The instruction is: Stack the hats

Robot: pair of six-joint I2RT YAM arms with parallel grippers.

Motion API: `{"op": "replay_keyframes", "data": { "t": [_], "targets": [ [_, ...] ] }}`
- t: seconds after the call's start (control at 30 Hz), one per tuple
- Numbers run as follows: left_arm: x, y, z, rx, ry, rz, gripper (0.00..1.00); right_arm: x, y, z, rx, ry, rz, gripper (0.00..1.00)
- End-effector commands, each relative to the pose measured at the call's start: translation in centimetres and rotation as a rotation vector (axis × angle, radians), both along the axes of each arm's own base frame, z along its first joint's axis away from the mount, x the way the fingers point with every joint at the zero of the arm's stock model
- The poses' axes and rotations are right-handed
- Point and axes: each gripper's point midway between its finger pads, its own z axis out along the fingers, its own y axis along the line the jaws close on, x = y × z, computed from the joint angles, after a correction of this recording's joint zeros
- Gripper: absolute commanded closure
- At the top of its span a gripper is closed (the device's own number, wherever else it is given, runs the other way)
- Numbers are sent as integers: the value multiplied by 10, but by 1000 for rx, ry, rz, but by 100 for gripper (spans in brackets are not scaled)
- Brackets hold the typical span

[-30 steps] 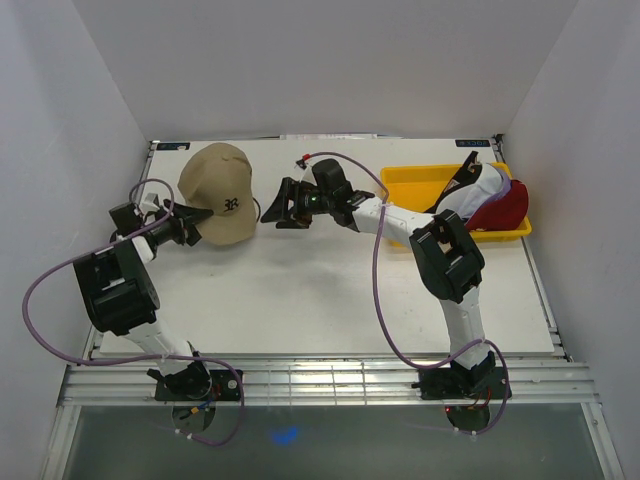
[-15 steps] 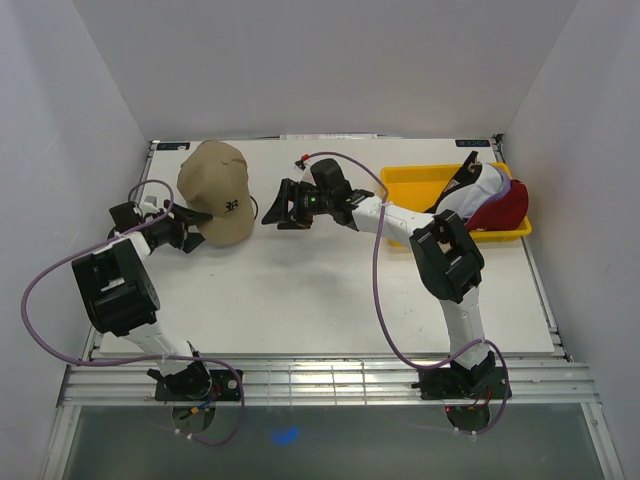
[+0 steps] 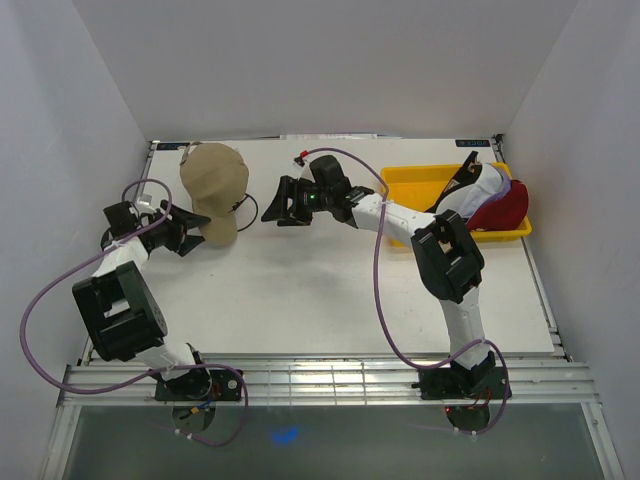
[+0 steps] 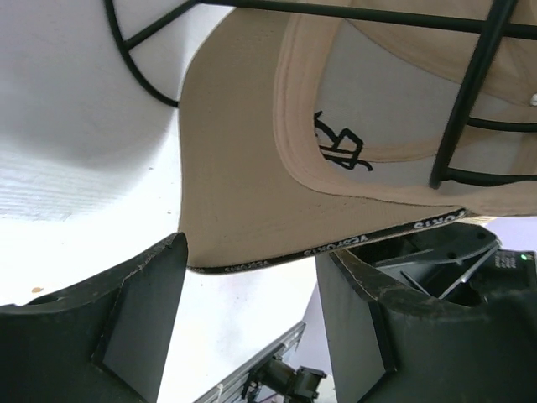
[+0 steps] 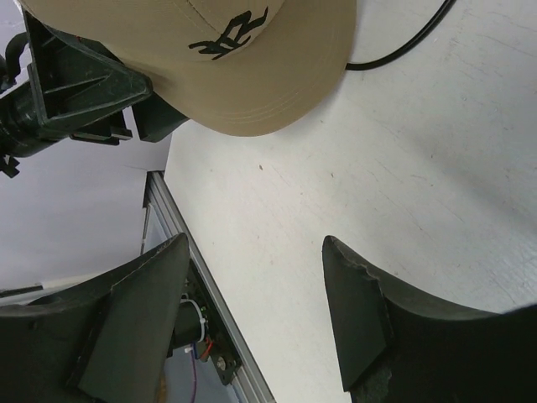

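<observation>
The tan hat (image 3: 213,183) with a black logo rests at the back left of the table, its brim pointing toward the near side. In the left wrist view the tan hat (image 4: 243,168) shows its brim's underside just above my left gripper (image 4: 252,252), which is open and grips nothing. From above, the left gripper (image 3: 190,236) sits at the brim's near-left edge. My right gripper (image 3: 272,208) hovers open just right of the hat, holding nothing. Its wrist view has the tan hat (image 5: 243,75) ahead of the right gripper (image 5: 253,243). A white hat (image 3: 487,185) and a red hat (image 3: 512,208) lie piled in the tray.
A yellow tray (image 3: 415,180) stands at the back right, with a dark hat (image 3: 462,175) showing at the pile's left. Black wire bars (image 4: 470,92) cross over the tan hat's inside. A black wire loop sticks out beside the hat. White walls close in on three sides.
My left gripper has opened off the tan hat's brim and moved slightly toward the near side. The hat has tipped and turned, brim now lower and nearer. The right arm has barely moved.
</observation>
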Motion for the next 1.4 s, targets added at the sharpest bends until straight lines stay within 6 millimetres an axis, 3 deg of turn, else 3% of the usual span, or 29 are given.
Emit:
{"op": "replay_keyframes", "data": {
  "t": [0.0,0.37,0.57,0.77,1.1,1.37],
  "targets": [
    [-5,10,2,90,11,31,28,4,4,22,19,-63,5,30],
    [-16,15,-42,108,136,66,34,5,2,22,3,-75,1,30],
    [-9,19,-57,90,176,73,56,4,0,17,-7,-73,1,30],
    [2,18,-53,54,159,59,72,3,-2,15,-15,-72,-5,31],
    [-3,5,-66,-41,183,11,70,7,-6,22,-59,-119,-23,31],
    [-26,-9,-53,-16,155,-16,68,8,-6,20,-75,-128,-25,31]
  ]
}}
